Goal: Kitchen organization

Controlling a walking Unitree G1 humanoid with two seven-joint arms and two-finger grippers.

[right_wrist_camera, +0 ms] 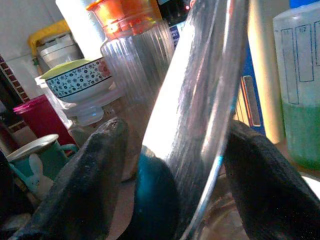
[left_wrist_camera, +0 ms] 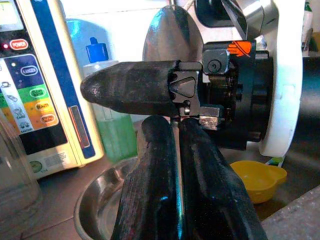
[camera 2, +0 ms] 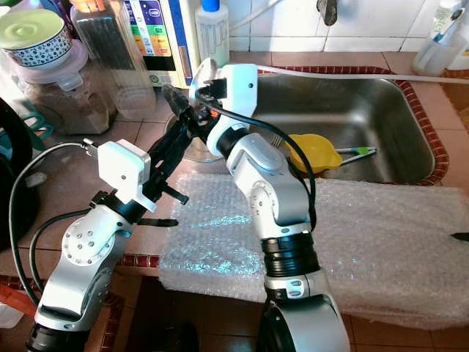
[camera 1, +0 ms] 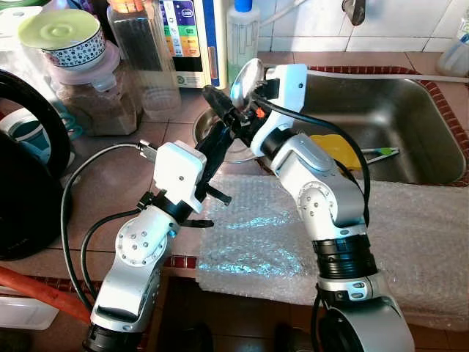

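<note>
Right gripper [camera 1: 220, 103]: raised above the counter beside the sink, its 2 black fingers spread on either side of a shiny metal spoon [camera 1: 247, 79] – whether they actually pinch it, I cannot tell.
Left gripper [left_wrist_camera: 176, 165]: reaching up under the right one, fingers pressed tight together, apparently on the spoon's thin handle.
Spoon: upright, bowl uppermost, held over a steel bowl [camera 1: 212, 139].
Steel bowl: on the tiled counter [camera 1: 117, 169], just left of the sink [camera 1: 410, 110].
Sink: holds a yellow funnel [camera 1: 333, 150].
Bubble wrap [camera 1: 249, 242]: spread along the counter's front edge.
Behind – a ribbed clear jar [camera 1: 143, 51], a green soap bottle [camera 1: 242, 33], a patterned bowl [camera 1: 66, 37] on a tub.
</note>
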